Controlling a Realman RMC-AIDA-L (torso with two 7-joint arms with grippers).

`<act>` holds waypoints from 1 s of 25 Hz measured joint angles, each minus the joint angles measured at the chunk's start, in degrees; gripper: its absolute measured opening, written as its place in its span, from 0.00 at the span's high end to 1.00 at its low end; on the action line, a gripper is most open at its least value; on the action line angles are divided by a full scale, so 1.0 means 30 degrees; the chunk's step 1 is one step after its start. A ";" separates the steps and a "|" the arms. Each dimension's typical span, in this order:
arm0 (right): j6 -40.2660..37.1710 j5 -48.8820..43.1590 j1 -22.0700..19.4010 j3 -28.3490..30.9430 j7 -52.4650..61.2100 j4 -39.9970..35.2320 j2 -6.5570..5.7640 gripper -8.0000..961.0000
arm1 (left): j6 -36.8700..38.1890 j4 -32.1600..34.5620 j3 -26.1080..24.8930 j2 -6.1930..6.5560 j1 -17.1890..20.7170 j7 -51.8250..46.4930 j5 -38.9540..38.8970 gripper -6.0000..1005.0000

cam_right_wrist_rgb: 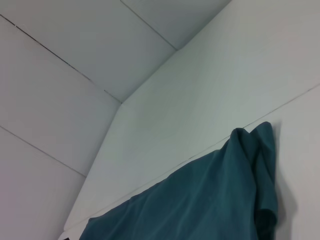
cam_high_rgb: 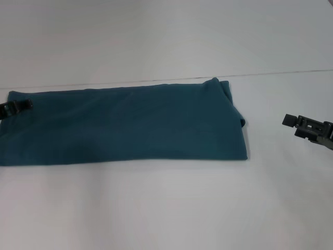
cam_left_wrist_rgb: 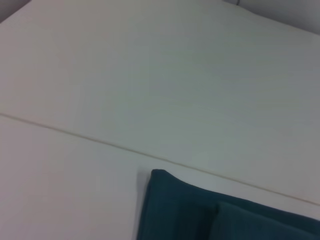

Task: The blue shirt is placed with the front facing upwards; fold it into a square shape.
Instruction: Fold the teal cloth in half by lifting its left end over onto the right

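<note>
where the head view takes in the whole bench, the shirt (cam_high_rgb: pixel 125 125) lies folded into a long flat band across the white table (cam_high_rgb: pixel 166 208), plain cloth up, no lettering showing. its far edge runs close along a thin seam in the tabletop.

left pincer (cam_high_rgb: pixel 25 105): at the view's left edge, over the band's far left corner. only dark tips show; cannot tell how far it is parted, nor whether it touches or has hold of the cloth.

right pincer (cam_high_rgb: pixel 287 120): out over bare table, well apart from the shirt, whose right end lies off toward the left arm's side of it. nothing in it; how wide it stands cannot be told from here.

head view only: both pincers, the full length of the band, a small peak at its far right corner, rumpled layers down the right end.

left wrist view: no fingers. one corner of the shirt (cam_left_wrist_rgb: pixel 200 210) with a second layer stepped in from the edge, which the head view does not resolve; the table seam just beyond it.

right wrist view: no fingers either. the peaked corner of the shirt (cam_right_wrist_rgb: pixel 210 195) up close, cloth bunched and standing a little off the table, casting a shadow; table seams and an edge of the table behind.
</note>
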 joint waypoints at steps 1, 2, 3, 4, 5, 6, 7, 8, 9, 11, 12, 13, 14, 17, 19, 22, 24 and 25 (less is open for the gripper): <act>0.0001 0.0001 0.0017 -0.0007 0.0007 0.0000 -0.0010 0.01 | 0.0009 -0.0031 0.0000 0.0034 -0.0022 -0.0328 0.0062 0.09; 0.0002 0.0001 0.0025 -0.0025 0.0011 0.0000 -0.0010 0.01 | -0.0015 -0.0092 0.0000 0.0063 -0.0067 -0.0579 0.0179 0.09; 0.0005 0.0001 0.0031 -0.0046 0.0013 -0.0001 -0.0008 0.01 | -0.0098 -0.0190 0.0001 0.0081 -0.0133 -0.0829 0.0371 0.09; 0.0007 0.0000 0.0031 -0.0059 0.0014 0.0000 0.0004 0.01 | -0.0228 -0.0280 0.0001 0.0090 -0.0182 -0.0969 0.0566 0.09; 0.0008 0.0001 0.0032 -0.0069 0.0013 -0.0001 0.0021 0.01 | -0.0454 -0.0399 0.0007 0.0100 -0.0233 -0.1098 0.0807 0.09; 0.0012 0.0000 0.0032 -0.0076 0.0012 0.0000 0.0045 0.01 | -0.0877 -0.0494 0.0039 0.0100 -0.0249 -0.1134 0.1061 0.09; 0.0014 0.0001 0.0032 -0.0078 0.0011 0.0000 0.0057 0.01 | -0.1340 -0.0549 0.0130 0.0039 -0.0232 -0.1066 0.1284 0.09; 0.0023 0.0000 0.0030 -0.0078 0.0010 0.0000 0.0064 0.01 | -0.1903 -0.0625 0.0250 -0.0055 -0.0184 -0.0928 0.1509 0.09; 0.0033 0.0001 0.0029 -0.0078 0.0011 0.0000 0.0073 0.01 | -0.2365 -0.0713 0.0350 -0.0140 -0.0132 -0.0774 0.1689 0.09; 0.0053 0.0001 0.0026 -0.0076 0.0013 0.0000 0.0094 0.01 | -0.2990 -0.0953 0.0399 -0.0257 -0.0054 -0.0450 0.1928 0.09; 0.0052 0.0001 0.0026 -0.0077 0.0016 0.0000 0.0096 0.01 | -0.3039 -0.1022 0.0367 -0.0257 -0.0024 -0.0359 0.1950 0.09; 0.0054 0.0001 0.0023 -0.0078 0.0022 -0.0001 0.0096 0.01 | -0.3053 -0.1063 0.0331 -0.0248 0.0012 -0.0305 0.1958 0.09; 0.0053 0.0001 0.0024 -0.0077 0.0031 0.0000 0.0095 0.01 | -0.3028 -0.1102 0.0303 -0.0234 0.0051 -0.0280 0.1962 0.09; 0.0054 0.0002 0.0028 -0.0075 0.0054 0.0000 0.0087 0.01 | -0.2684 -0.1331 -0.0001 -0.0128 0.0102 -0.0258 0.1970 0.09; 0.0053 0.0002 0.0040 -0.0074 0.0058 -0.0001 0.0083 0.01 | -0.2264 -0.1454 -0.0268 -0.0062 0.0081 -0.0275 0.1976 0.09; 0.0053 0.0002 0.0063 -0.0072 0.0062 0.0000 0.0077 0.01 | -0.1714 -0.1513 -0.0685 0.0022 0.0002 -0.0421 0.1984 0.09; 0.0050 0.0001 0.0079 -0.0072 0.0065 0.0000 0.0077 0.01 | -0.1422 -0.1551 -0.0981 0.0075 -0.0102 -0.0591 0.1990 0.09; 0.0050 0.0002 0.0080 -0.0072 0.0067 0.0000 0.0080 0.01 | -0.1353 -0.1630 -0.1077 0.0095 -0.0154 -0.0693 0.1992 0.09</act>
